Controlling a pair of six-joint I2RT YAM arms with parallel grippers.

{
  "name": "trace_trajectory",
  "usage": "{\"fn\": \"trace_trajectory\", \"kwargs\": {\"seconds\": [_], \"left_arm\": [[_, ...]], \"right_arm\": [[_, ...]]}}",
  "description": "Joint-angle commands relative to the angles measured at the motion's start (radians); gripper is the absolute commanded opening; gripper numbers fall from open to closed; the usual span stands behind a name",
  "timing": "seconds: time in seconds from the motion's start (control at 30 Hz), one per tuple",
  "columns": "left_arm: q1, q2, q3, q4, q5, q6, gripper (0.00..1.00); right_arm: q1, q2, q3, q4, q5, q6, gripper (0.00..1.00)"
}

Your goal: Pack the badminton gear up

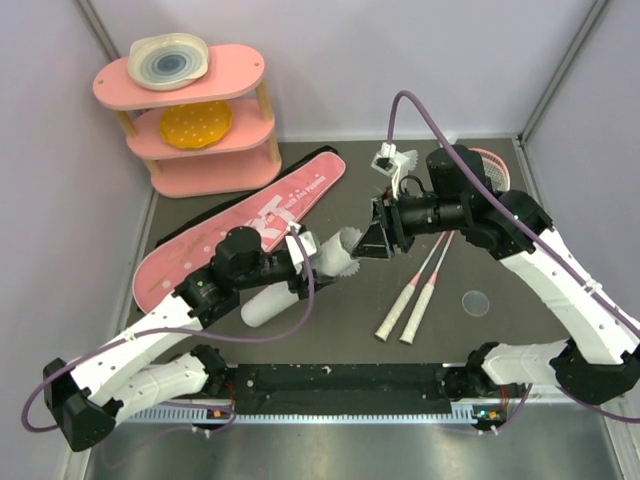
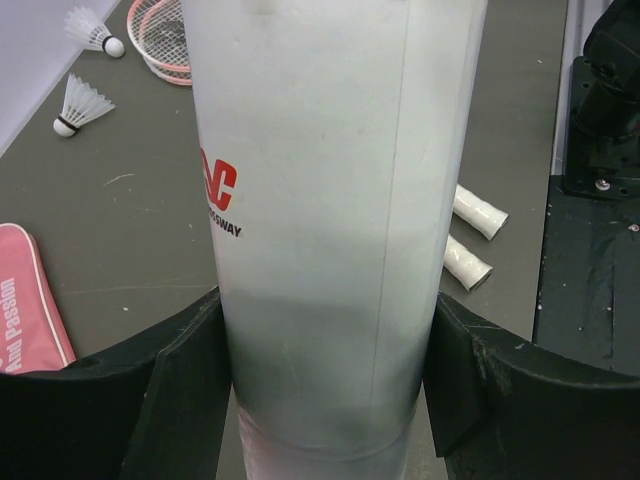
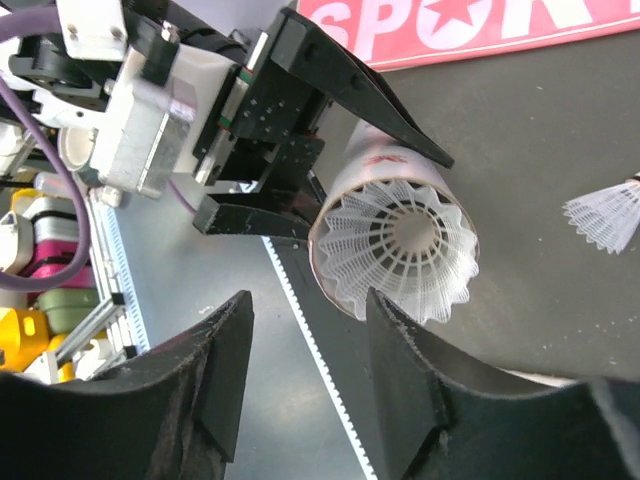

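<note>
My left gripper point(image 1: 303, 260) point(image 2: 328, 340) is shut on the white tube point(image 1: 328, 255) point(image 2: 330, 180) and holds it tilted above the mat, mouth toward the right arm. A white shuttlecock point(image 1: 347, 255) point(image 3: 395, 240) sits in the tube's mouth with its skirt sticking out. My right gripper point(image 1: 375, 240) point(image 3: 308, 310) is open and empty, just in front of that mouth. Two loose shuttlecocks point(image 2: 85, 105) point(image 2: 95, 30) lie near the racket heads point(image 2: 160, 35). Two pink rackets point(image 1: 420, 290) lie side by side, handles toward me. The pink SPORT bag point(image 1: 250, 215) point(image 3: 480, 25) lies at the left.
A pink three-tier shelf point(image 1: 215, 165) with plates stands at the back left. A small clear disc point(image 1: 477, 302) lies on the mat right of the racket handles. One of the two loose shuttlecocks lies on the mat beyond the tube. Grey walls close in both sides.
</note>
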Motion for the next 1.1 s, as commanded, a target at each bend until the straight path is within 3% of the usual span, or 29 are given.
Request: {"fn": "trace_trajectory", "kwargs": {"seconds": [0.0, 0.17, 0.27, 0.37, 0.4, 0.5, 0.63, 1.07], "left_arm": [[-0.017, -0.032, -0.009, 0.051, 0.031, 0.032, 0.16], [-0.021, -0.05, -0.022, 0.055, 0.021, 0.036, 0.16], [-0.021, -0.055, -0.028, 0.069, 0.004, 0.035, 0.15], [-0.023, -0.058, -0.028, 0.08, -0.074, 0.012, 0.15], [-0.021, -0.061, -0.029, 0.08, -0.129, 0.009, 0.15], [-0.023, -0.066, -0.032, 0.082, -0.173, 0.007, 0.15], [-0.023, -0.078, -0.031, 0.079, -0.159, 0.009, 0.15], [-0.033, -0.107, -0.026, 0.079, -0.093, -0.004, 0.15]], "right_arm": [[0.01, 0.004, -0.014, 0.137, -0.069, 0.075, 0.52], [0.019, 0.007, -0.091, 0.261, -0.097, 0.161, 0.56], [0.018, -0.039, -0.137, 0.299, -0.011, 0.185, 0.57], [0.018, -0.158, -0.204, 0.347, 0.203, 0.211, 0.61], [0.019, -0.204, -0.266, 0.388, 0.325, 0.221, 0.68], [0.015, -0.35, -0.408, 0.469, 0.465, 0.268, 0.82], [0.008, -0.398, -0.486, 0.568, 0.454, 0.31, 0.83], [0.014, -0.079, -0.379, 0.52, 0.282, 0.319, 0.79]]}}
